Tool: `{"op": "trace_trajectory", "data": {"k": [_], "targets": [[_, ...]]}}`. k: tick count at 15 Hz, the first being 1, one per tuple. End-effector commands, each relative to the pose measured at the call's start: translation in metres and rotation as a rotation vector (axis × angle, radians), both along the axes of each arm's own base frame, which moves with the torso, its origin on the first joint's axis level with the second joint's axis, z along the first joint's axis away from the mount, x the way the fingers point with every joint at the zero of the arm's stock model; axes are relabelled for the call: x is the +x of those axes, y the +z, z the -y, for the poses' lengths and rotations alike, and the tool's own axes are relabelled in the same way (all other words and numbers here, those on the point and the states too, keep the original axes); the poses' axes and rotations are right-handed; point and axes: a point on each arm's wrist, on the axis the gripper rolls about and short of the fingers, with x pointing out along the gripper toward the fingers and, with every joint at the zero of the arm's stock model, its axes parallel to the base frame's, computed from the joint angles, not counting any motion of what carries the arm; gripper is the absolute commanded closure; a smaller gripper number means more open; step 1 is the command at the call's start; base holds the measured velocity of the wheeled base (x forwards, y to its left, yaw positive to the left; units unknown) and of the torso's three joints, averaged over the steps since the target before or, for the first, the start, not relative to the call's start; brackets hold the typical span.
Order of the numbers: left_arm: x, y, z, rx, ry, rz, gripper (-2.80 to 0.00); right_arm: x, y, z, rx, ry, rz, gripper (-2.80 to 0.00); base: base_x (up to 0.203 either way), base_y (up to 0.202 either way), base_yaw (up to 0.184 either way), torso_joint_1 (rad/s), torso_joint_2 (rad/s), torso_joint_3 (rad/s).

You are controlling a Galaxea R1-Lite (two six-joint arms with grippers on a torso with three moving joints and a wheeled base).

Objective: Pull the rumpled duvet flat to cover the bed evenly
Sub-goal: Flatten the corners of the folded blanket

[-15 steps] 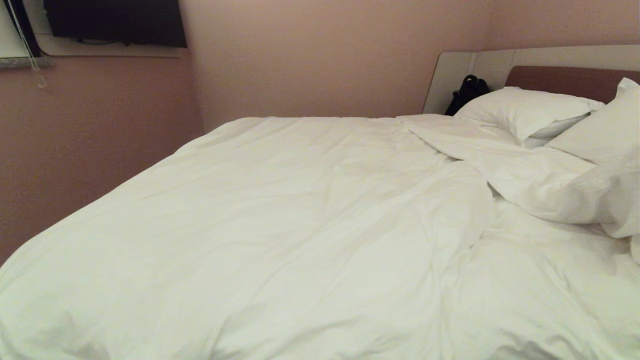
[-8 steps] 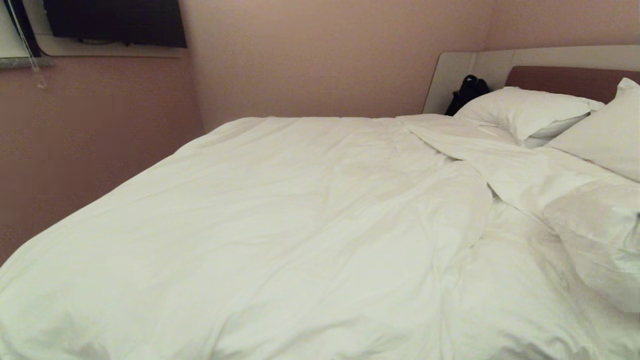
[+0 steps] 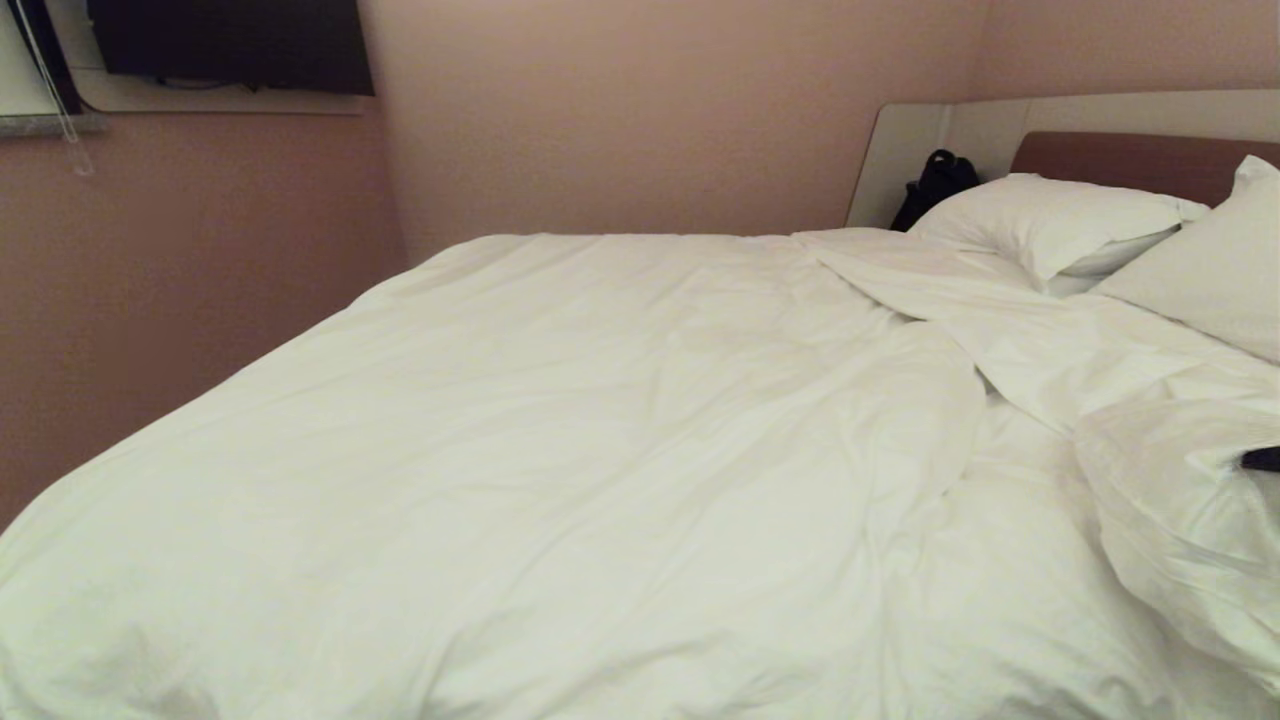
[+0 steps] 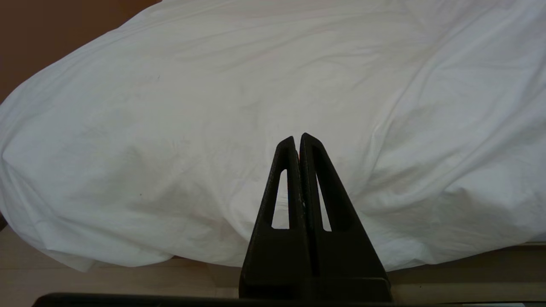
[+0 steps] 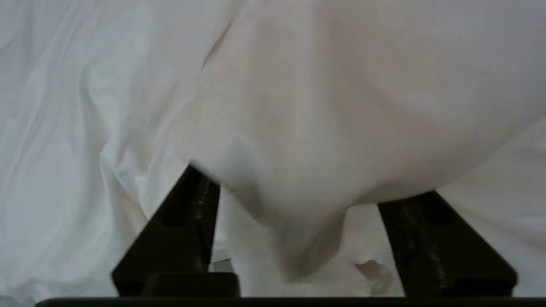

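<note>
The left gripper (image 4: 299, 140) hung parked, fingers pressed together. The right gripper (image 5: 313, 238) sat at three o'clock in the head view, fingers spread wide.

Right claw (image 5: 298, 192) spread wide, duvet (image 5: 320, 106) fold sagging between

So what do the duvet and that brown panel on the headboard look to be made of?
The duvet: soft matte white woven fabric, probably cotton, over a puffy filling; it creases finely and bulges in thick folds. The brown panel: smooth, even and matte, likely padded leatherette or fabric; it sits too far off to tell which.
</note>
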Motion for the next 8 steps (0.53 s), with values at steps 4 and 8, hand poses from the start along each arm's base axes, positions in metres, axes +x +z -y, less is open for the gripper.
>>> {"op": "trace_trajectory", "data": {"k": [4,8], "targets": [[0.000,0.000,0.000,0.000,0.000,0.000,0.00,-0.036,0.042,-0.033,-0.120,0.086,0.173,-2.80,0.000,0.000,0.000,0.000,0.00,0.000],[0.000,0.000,0.000,0.000,0.000,0.000,0.00,-0.051,0.071,-0.051,-0.161,0.149,0.277,-2.80,0.000,0.000,0.000,0.000,0.00,0.000]]}}
